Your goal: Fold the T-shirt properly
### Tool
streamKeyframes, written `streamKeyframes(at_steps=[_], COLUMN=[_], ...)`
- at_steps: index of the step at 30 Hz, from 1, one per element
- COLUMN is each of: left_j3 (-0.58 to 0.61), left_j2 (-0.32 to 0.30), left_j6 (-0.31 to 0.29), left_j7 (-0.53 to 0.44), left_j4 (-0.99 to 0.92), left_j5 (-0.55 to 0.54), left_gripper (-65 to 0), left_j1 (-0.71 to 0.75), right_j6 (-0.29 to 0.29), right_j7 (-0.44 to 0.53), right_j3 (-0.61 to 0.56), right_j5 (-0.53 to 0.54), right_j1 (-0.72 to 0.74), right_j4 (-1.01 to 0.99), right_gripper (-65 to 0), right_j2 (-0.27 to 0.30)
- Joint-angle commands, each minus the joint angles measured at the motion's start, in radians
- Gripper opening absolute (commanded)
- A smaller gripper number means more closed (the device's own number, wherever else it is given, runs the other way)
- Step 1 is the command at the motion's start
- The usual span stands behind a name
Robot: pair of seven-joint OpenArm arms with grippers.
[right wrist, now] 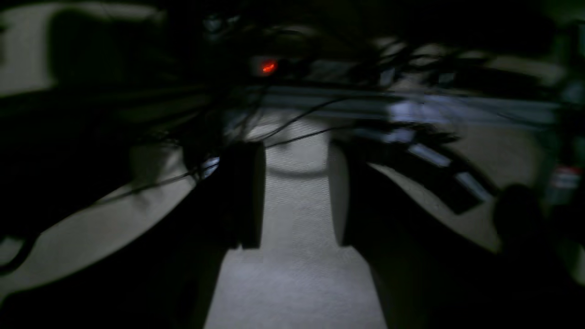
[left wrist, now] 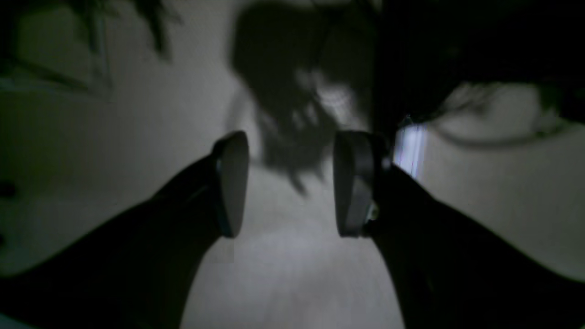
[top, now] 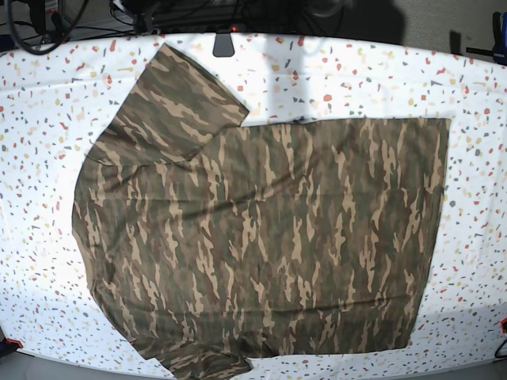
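The camouflage T-shirt (top: 269, 237) lies spread flat on the speckled white table (top: 475, 95) in the base view. Its sleeves point to the upper left and lower left, and its straight hem is at the right. Neither arm appears in the base view. In the left wrist view my left gripper (left wrist: 292, 183) is open, with only a pale, dim surface between its fingers (left wrist: 233, 183). My right gripper (right wrist: 295, 196) is open too, its fingers (right wrist: 249, 196) apart over a pale surface. The T-shirt shows in neither wrist view.
Dark cables and equipment (top: 198, 16) line the table's far edge. The right wrist view shows tangled cables (right wrist: 297, 123) and a small red light (right wrist: 268, 67) ahead. Both wrist views are dark and blurred.
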Motion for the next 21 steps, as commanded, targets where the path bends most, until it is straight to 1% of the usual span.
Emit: streamKeyframes(at_steps=[1,2,3,4,6,7,8,10,12,21], left_j3=[0.000,0.000,0.000,0.000,0.000,0.000,0.000,0.000,0.000,0.000], left_j2=[-0.013,-0.019,-0.026,-0.031,-0.048,-0.057,-0.060,-0.058,-0.057,-0.058], left_j6=[-0.021,-0.032,-0.032,-0.031,-0.027,-0.028,-0.027,-0.027,-0.003,-0.002], left_j7=[0.009,0.013,-0.007,-0.066,-0.264,-0.372,-0.433,-0.455,-0.459,-0.462], left_j4=[0.002,0.002,0.002,0.002,0.002,0.002,0.002,0.002,0.002,0.002], left_j5=[0.017,0.029,0.042,0.049,0.065,0.067,0.066,0.069,0.068,0.066], left_gripper=[-35.7,-35.7,-35.7,-35.8,-35.8,-35.8,-35.8,-35.8,-35.8,-35.8], left_j1=[0.025,0.029,0.042,0.060,0.103,0.124,0.139,0.151,0.154,0.155], right_j6=[0.016,0.021,0.021,0.021,0.021,0.021,0.021,0.021,0.022,0.022], right_j7=[0.016,0.026,0.041,0.058,0.093,0.095,0.094,0.090,0.088,0.088], right_j3=[0.000,0.000,0.000,0.000,0.000,0.000,0.000,0.000,0.000,0.000], right_j5=[0.007,0.008,0.008,0.008,0.008,0.008,0.008,0.008,0.008,0.008], right_j1=[-0.003,-0.003,-0.003,-0.002,-0.003,-0.003,-0.003,-0.003,-0.005,-0.005], right_j4=[0.003,0.003,0.003,0.003,0.003,0.003,0.003,0.003,0.003,0.003], right_gripper=[-41.3,-41.3,-41.3,-41.3,-41.3,-41.3,-41.3,-41.3,-41.3,-41.3], right_j2=[0.012,0.012,0.012,0.012,0.012,0.011,0.012,0.012,0.011,0.012])
